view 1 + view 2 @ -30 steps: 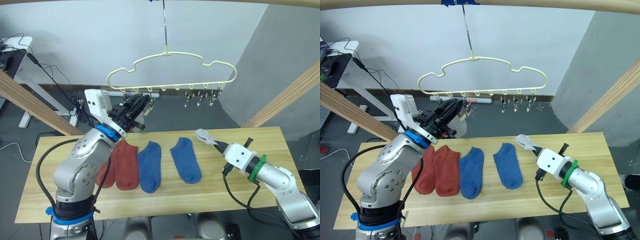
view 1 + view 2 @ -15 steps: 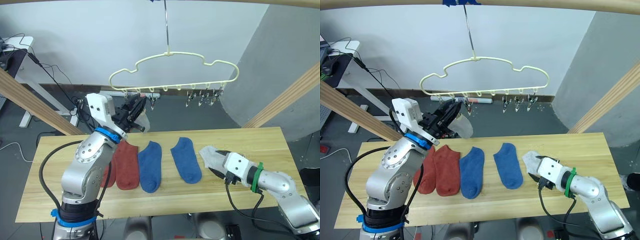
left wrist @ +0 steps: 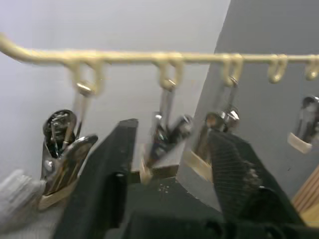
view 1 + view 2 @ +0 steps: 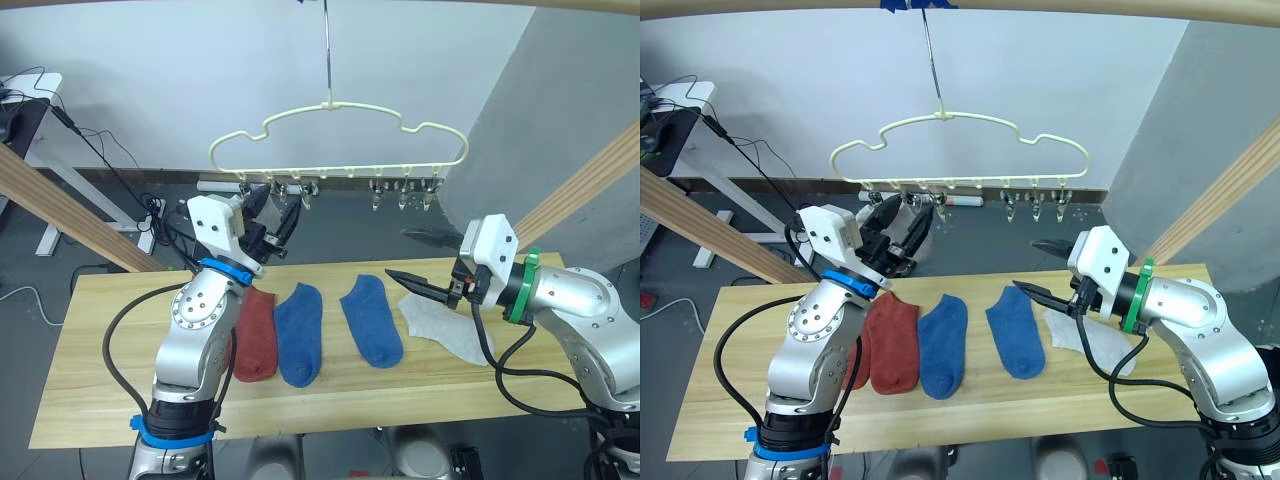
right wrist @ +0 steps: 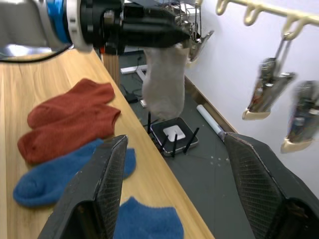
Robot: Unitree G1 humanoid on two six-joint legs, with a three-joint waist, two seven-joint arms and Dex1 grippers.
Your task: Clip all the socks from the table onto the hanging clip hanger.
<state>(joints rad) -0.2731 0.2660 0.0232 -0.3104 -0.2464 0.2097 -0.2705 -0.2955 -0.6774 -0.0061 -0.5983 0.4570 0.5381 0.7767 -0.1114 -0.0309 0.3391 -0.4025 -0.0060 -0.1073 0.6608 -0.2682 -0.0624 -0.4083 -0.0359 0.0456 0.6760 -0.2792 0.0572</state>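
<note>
The cream clip hanger (image 4: 340, 105) hangs above the table (image 4: 110, 380) with a row of metal clips (image 4: 405, 195). My left gripper (image 4: 278, 215) is raised to the leftmost clips and stands open, one clip (image 3: 164, 134) between its fingers. A light grey sock (image 5: 163, 84) dangles right beside it from the neighbouring clip (image 3: 60, 154). My right gripper (image 4: 412, 258) hovers open and empty well above a second grey sock (image 4: 445, 325), which lies flat on the table. Two blue socks (image 4: 300, 330) (image 4: 372, 318) and rust-red socks (image 4: 255, 335) lie in a row to its left.
Slanting wooden poles (image 4: 60, 205) (image 4: 590, 180) flank the table on both sides. A white desk with cables (image 4: 40, 90) stands at the back left. A small black device (image 5: 173, 134) sits on the floor behind the table.
The right gripper laid its grey sock on the table, opened and rose above it. The left gripper opened at the clips, with the other grey sock now hanging beside it.
</note>
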